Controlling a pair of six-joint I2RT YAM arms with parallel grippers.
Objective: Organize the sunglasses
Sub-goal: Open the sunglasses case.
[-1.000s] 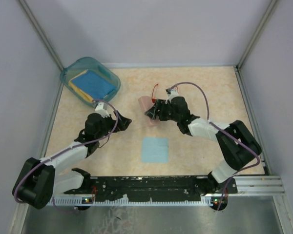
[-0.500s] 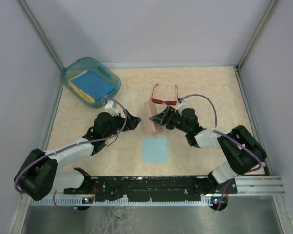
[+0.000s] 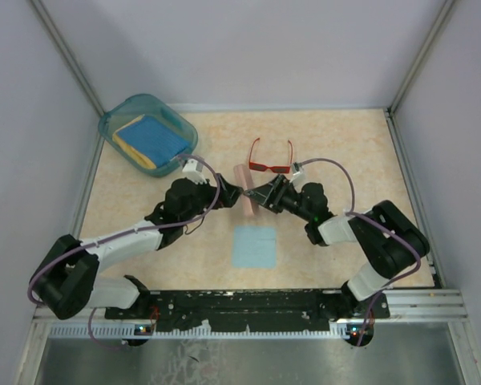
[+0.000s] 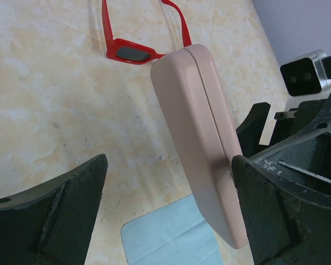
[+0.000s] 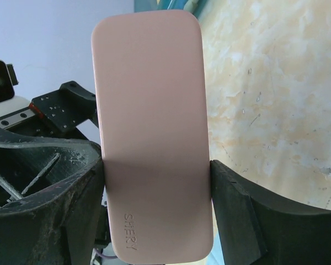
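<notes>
The sunglasses (image 3: 270, 166), red-framed with dark lenses, lie open on the table behind both grippers; they also show at the top of the left wrist view (image 4: 129, 52). My right gripper (image 3: 262, 196) is shut on the pink case (image 3: 244, 200) and holds it on edge, closed, above the table. The case fills the right wrist view (image 5: 151, 127) between the right gripper's (image 5: 157, 182) fingers. My left gripper (image 3: 229, 193) is open, its jaws wide on either side of the case (image 4: 204, 138). In the left wrist view the left gripper's (image 4: 168, 182) right finger is against the case.
A light blue cloth (image 3: 253, 246) lies flat on the table just in front of the case, also seen in the left wrist view (image 4: 165, 237). A teal bin (image 3: 108, 122) holding blue and yellow cloths stands at the back left corner. Walls enclose the table.
The right gripper has turned the pink case and moved it slightly toward the front, uncovering the sunglasses. The left gripper has moved right, up to the case, so its open jaws straddle it.
</notes>
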